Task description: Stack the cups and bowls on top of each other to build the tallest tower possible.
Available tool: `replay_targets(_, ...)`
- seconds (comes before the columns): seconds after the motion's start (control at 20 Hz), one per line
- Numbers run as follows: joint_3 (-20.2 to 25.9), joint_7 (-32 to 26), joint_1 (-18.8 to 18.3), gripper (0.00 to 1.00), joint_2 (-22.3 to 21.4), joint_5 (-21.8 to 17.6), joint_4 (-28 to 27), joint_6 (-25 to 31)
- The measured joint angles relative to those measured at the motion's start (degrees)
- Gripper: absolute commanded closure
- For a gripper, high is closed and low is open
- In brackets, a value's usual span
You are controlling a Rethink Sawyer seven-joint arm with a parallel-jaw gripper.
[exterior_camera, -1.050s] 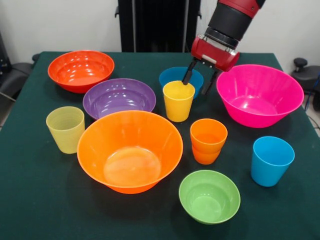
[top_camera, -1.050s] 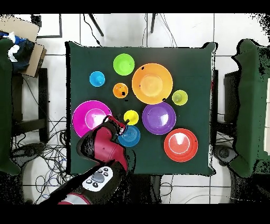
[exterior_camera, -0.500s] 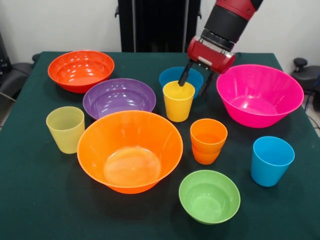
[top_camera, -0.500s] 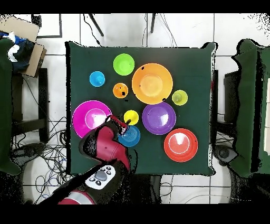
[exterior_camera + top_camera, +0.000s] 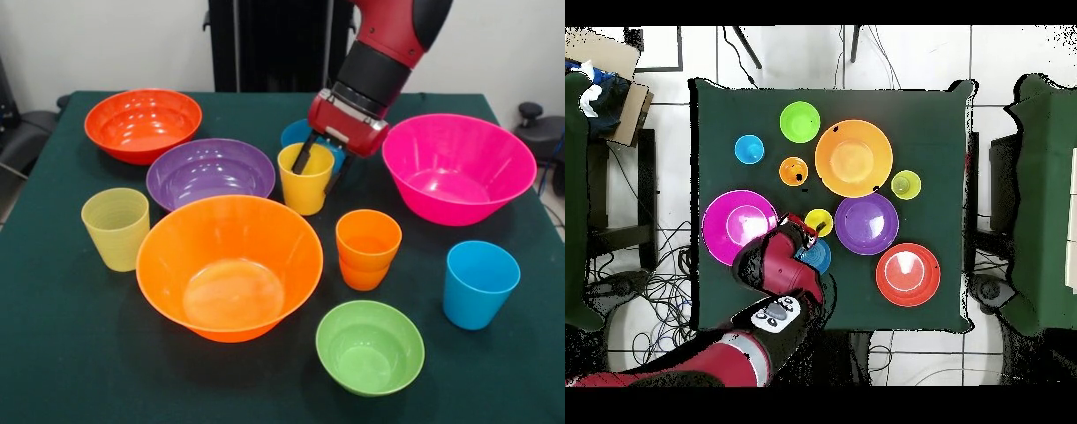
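My gripper [image 5: 318,172] is open and low over the yellow cup [image 5: 305,193]. One finger reaches inside the cup and the other is outside its right wall. The small blue bowl [image 5: 296,133] is just behind the cup, partly hidden by the gripper. The hot pink bowl [image 5: 457,168] is to the right, the purple bowl [image 5: 210,172] to the left and the red-orange bowl [image 5: 143,124] at the far left. In front stand the large orange bowl [image 5: 229,265], orange cup [image 5: 367,249], sky blue cup [image 5: 479,283], lime green bowl [image 5: 369,346] and ribbed pale cup [image 5: 116,228]. Each stands alone.
Everything rests on a dark green table [image 5: 71,353]. In the overhead view the arm [image 5: 770,280] comes in over the table's bottom edge, covering part of the blue bowl [image 5: 817,258]. A cardboard box [image 5: 610,75] and green furniture [image 5: 1045,200] flank the table.
The gripper has come down and moved left in the front view, from above the blue bowl to astride the yellow cup's wall. The yellow cup has shifted slightly left.
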Motion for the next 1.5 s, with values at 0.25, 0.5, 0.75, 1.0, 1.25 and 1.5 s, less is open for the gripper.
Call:
replay_targets(0.25,0.1,0.0,-0.2,0.0,1.8,0.0,-1.0,-0.7)
replay_targets(0.5,0.1,0.0,0.1,0.0,2.0,0.0,-1.2,-0.8)
replay_targets(0.75,0.1,0.0,0.1,0.0,2.0,0.0,-1.2,-0.8)
replay_targets(1.0,0.1,0.0,0.1,0.0,2.0,0.0,-1.2,-0.8)
replay_targets(1.25,0.1,0.0,0.1,0.0,2.0,0.0,-1.2,-0.8)
replay_targets(1.5,0.2,0.0,-0.2,0.0,2.2,0.0,-1.7,-1.2)
